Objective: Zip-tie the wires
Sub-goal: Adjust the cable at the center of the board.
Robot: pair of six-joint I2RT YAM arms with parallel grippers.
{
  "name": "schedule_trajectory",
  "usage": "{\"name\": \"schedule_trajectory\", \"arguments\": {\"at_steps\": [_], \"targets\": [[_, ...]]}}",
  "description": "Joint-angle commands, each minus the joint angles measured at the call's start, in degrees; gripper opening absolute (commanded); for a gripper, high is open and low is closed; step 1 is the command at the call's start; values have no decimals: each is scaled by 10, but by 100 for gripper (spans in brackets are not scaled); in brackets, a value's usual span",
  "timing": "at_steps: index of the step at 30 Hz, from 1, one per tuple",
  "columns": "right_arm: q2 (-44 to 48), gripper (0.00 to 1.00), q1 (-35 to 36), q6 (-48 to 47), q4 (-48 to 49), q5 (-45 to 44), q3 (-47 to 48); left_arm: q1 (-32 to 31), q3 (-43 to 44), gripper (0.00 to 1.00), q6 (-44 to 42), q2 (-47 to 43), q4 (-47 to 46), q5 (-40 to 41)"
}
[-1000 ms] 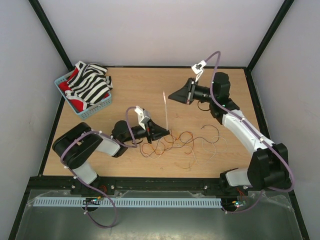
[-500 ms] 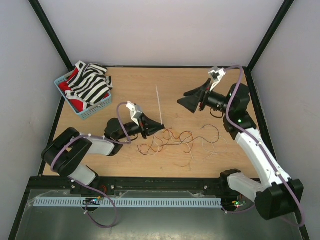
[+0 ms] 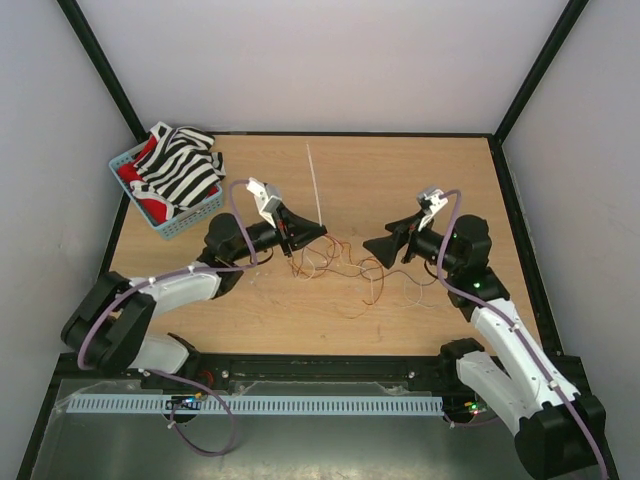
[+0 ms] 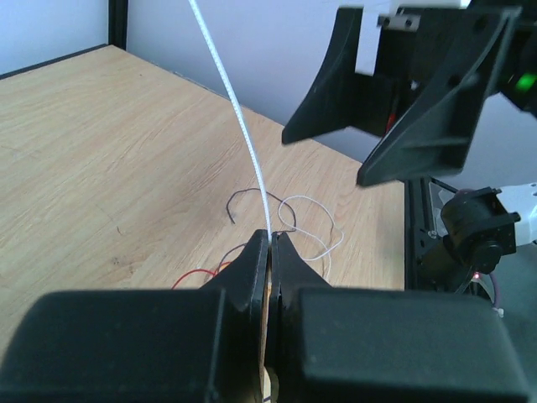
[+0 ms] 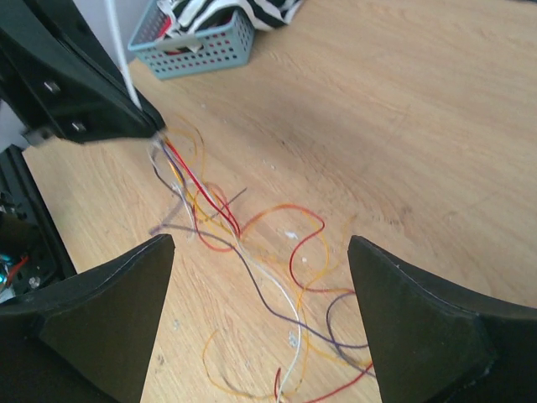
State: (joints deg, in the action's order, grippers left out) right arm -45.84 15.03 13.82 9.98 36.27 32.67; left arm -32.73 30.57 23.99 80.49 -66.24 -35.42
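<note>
My left gripper (image 3: 318, 232) (image 4: 270, 238) is shut on the lower end of the zip tie (image 3: 314, 185) (image 4: 243, 126), a thin white strip that rises up and away from the jaws. The wires (image 3: 345, 268) (image 5: 252, 252), red, orange, dark and white strands, lie tangled on the table and draw together just under the left gripper's tip (image 5: 155, 133). I cannot tell whether the tie is looped around them. My right gripper (image 3: 372, 250) (image 5: 260, 245) hovers well above the tangle, wide open, with strands showing between its fingers and nothing held.
A blue basket (image 3: 126, 159) (image 5: 201, 40) with striped black-and-white and red cloth stands at the table's back left. The black frame rail (image 3: 300, 368) runs along the near edge. The right gripper's fingers (image 4: 436, 109) face the left gripper closely.
The right arm swung down from the back toward the wires and opened its jaws wide. The left gripper moved farther back with the zip tie, dragging the wire bundle along.
</note>
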Motion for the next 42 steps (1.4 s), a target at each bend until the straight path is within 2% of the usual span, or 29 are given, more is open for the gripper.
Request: {"name": "schedule_trajectory", "arguments": {"at_steps": [1,5,12,19,25,35,42], "targets": [[18,93,-1,-13,22,2,-42,6,35,0,-16,-38,107,8],[7,87,-1,8,59,44,-85,10,63,0,-7,-59,190,7],[-35,87,17,31,176,43,-142,10,80,0,1,-86,237,9],[-130,87,94,-55,212,-15,-110,10,89,0,9,-95,263,7],[-188,82,123,-117,220,-29,-84,9,98,0,11,-112,295,8],[-263,67,155,-149,213,-14,-40,8,107,0,13,-123,319,5],[-297,45,165,-151,213,-8,-24,9,110,0,13,-128,328,3]]}}
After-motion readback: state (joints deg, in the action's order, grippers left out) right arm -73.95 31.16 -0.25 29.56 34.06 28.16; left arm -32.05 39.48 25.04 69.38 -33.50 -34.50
